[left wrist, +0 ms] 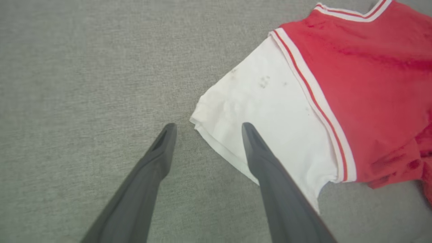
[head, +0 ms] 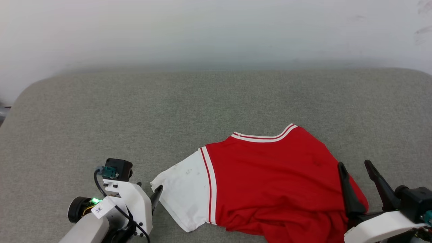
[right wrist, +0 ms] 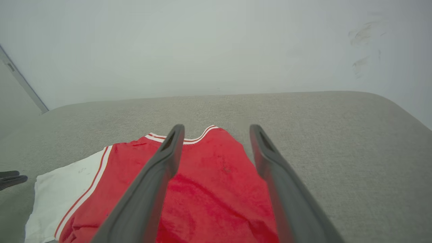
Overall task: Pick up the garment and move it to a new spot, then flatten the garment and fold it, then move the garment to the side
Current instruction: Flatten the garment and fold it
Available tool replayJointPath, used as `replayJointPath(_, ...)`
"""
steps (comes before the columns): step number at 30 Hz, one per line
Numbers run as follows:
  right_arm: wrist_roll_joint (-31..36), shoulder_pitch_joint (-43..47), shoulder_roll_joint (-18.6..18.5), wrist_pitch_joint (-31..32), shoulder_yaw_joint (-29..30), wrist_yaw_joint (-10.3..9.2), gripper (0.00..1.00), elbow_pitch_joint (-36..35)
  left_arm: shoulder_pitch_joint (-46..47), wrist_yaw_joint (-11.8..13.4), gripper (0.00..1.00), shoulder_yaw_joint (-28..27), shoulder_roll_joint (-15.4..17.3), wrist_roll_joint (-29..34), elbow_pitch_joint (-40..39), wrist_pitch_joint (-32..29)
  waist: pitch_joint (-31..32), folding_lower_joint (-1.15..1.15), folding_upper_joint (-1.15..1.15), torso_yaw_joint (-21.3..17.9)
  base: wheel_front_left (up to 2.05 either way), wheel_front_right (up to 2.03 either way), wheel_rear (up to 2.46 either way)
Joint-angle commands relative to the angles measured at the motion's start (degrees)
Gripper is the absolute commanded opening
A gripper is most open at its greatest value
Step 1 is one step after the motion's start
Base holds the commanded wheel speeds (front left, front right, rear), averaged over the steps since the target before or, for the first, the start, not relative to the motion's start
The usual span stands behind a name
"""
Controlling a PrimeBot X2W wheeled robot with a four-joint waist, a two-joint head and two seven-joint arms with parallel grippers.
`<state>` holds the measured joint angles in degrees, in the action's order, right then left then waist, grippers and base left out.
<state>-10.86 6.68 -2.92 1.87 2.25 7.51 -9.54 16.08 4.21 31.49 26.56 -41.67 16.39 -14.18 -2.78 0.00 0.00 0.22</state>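
Head view looks down on a grey cushioned surface (head: 135,111) with a pale wall (head: 216,30) behind it. A red T-shirt (head: 270,182) lies rumpled at about five o'clock. Its striped collar (head: 266,137) points to twelve and one white sleeve (head: 185,192) spreads toward nine. The left gripper (left wrist: 206,126) sits at seven o'clock, its two dark fingers spread apart and empty. In the left wrist view one finger lies over the sleeve's hem and the other over bare cushion; whether either touches cannot be told. The right gripper (head: 354,165) is at four o'clock, its fingers also parted and holding nothing, above the T-shirt's right edge.
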Motion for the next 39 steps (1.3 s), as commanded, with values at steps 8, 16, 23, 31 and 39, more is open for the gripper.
replayJointPath(8, -2.2, -2.3, 0.1, -0.9, -0.4, -0.04, 1.0, 1.0, 4.2, -3.2, 1.0, 2.0, 0.9, -3.8, 4.5, -10.7, -4.9, 0.0, 0.0, -3.0, 0.0, 0.0, 0.0)
replayJointPath(16, -3.3, -3.2, 0.1, -1.4, -0.1, -0.04, 1.0, 2.9, 4.6, -5.4, 0.0, 4.5, -0.7, -5.3, 6.9, -15.7, -5.5, 0.0, 0.0, -3.8, 0.0, 0.0, 0.0)
replayJointPath(23, -4.1, -2.3, 0.1, -1.0, 1.2, -0.04, 1.0, 3.8, 5.4, -2.5, 0.0, 0.5, 1.2, -4.1, 5.5, -8.4, -4.0, 0.0, 0.0, -3.0, 0.0, 0.0, 0.0)
replayJointPath(31, -4.6, -1.3, 0.1, -0.3, 3.4, -0.04, 1.0, 4.4, -0.1, 3.4, 0.0, -4.0, 6.0, -4.2, -0.9, -5.1, -2.2, 0.0, 0.0, -0.8, 0.0, 0.0, 0.0)
replayJointPath(39, -4.2, -0.7, 0.1, 0.8, 5.1, -0.04, 1.0, 5.4, -9.4, 7.9, 0.0, -7.0, 8.3, -7.3, -4.3, -4.7, -0.9, 0.0, 0.0, 1.0, 0.0, 0.0, 0.0)
